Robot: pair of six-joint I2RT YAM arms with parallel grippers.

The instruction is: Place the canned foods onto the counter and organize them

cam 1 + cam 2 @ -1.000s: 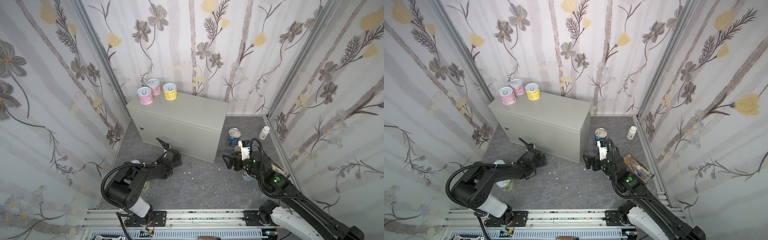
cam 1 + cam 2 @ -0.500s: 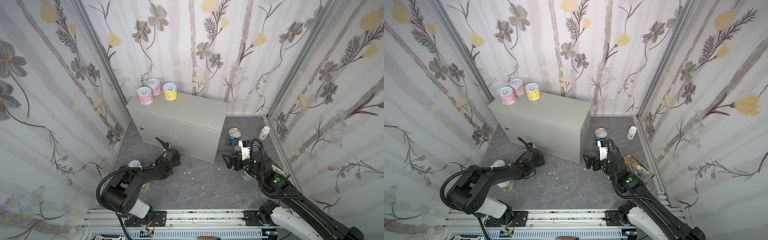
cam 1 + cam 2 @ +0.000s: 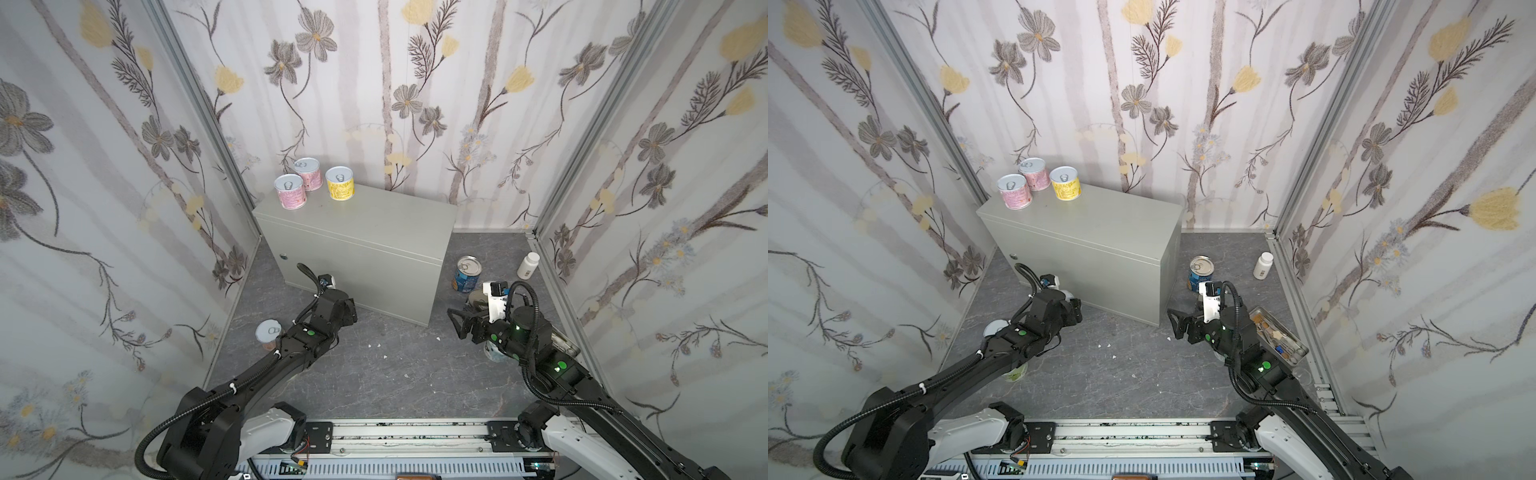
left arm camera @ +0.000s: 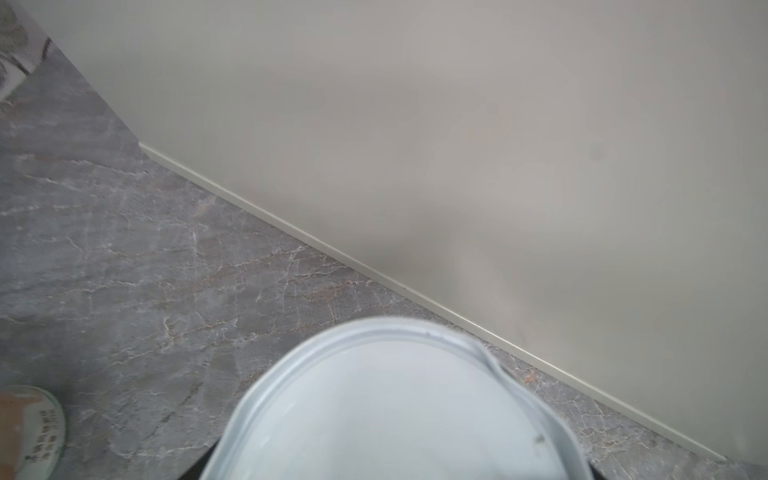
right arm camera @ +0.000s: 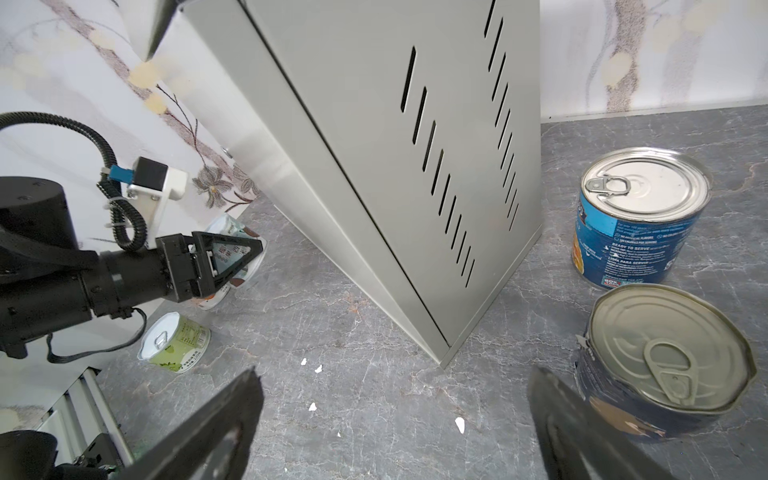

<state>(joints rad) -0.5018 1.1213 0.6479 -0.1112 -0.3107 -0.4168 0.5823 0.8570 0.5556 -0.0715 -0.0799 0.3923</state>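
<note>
The counter (image 3: 386, 226) is a light-grey metal box by the back wall. Two pink cans (image 3: 289, 196) (image 3: 307, 173) and a yellow one (image 3: 340, 188) stand on its left end. My left gripper (image 5: 226, 253) is shut on a short pale-labelled can (image 4: 395, 411), tilted and low over the floor at the counter's front. My right gripper (image 5: 395, 372) hangs open and empty beside the counter's right corner. A tall blue can (image 5: 640, 216) and a dark navy can (image 5: 665, 365) stand just right of it. A green can (image 5: 174, 343) and a pink can (image 3: 269, 334) sit on the floor under the left arm.
A white pill bottle (image 3: 528, 266) stands by the right wall. A flat tin (image 3: 1277, 340) lies under the right arm, with a pale can (image 3: 494, 353) partly hidden there. Wallpapered walls close in on three sides. The dark marbled floor (image 3: 395, 374) has small white flecks.
The left gripper's jaws have closed on the pale can in front of the counter. The right arm and its open gripper have moved only slightly.
</note>
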